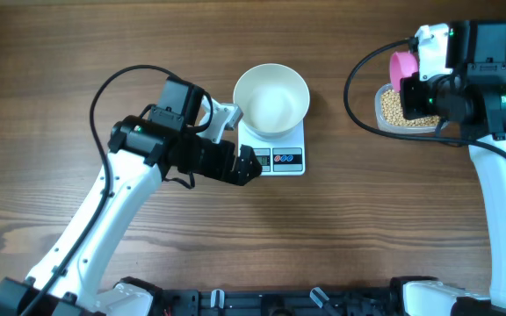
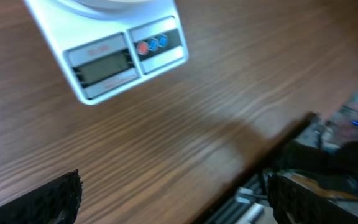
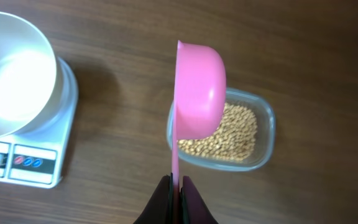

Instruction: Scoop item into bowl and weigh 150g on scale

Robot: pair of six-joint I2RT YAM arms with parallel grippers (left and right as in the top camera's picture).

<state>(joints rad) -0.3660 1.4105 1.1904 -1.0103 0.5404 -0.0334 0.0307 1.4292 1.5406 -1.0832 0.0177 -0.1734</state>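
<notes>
The empty white bowl [image 1: 271,97] [image 3: 14,74] sits on the white scale [image 1: 279,156] [image 2: 114,62] [image 3: 36,165] at mid-table. Tan beans [image 1: 395,107] [image 3: 229,134] fill a clear plastic container [image 3: 263,134] at the far right. My right gripper [image 3: 175,186] is shut on the thin handle of a pink scoop [image 1: 402,68] [image 3: 199,87]. The scoop hangs on edge over the container, and its inside is hidden. Just left of the scale's front, my left gripper [image 1: 249,165] [image 2: 176,199] is open over bare wood, holding nothing.
The table's front edge, with a black rail [image 2: 278,180], lies well away from the left gripper. A black cable [image 1: 351,83] loops from the right arm between the scale and the container. Bare wood separates the scale from the container.
</notes>
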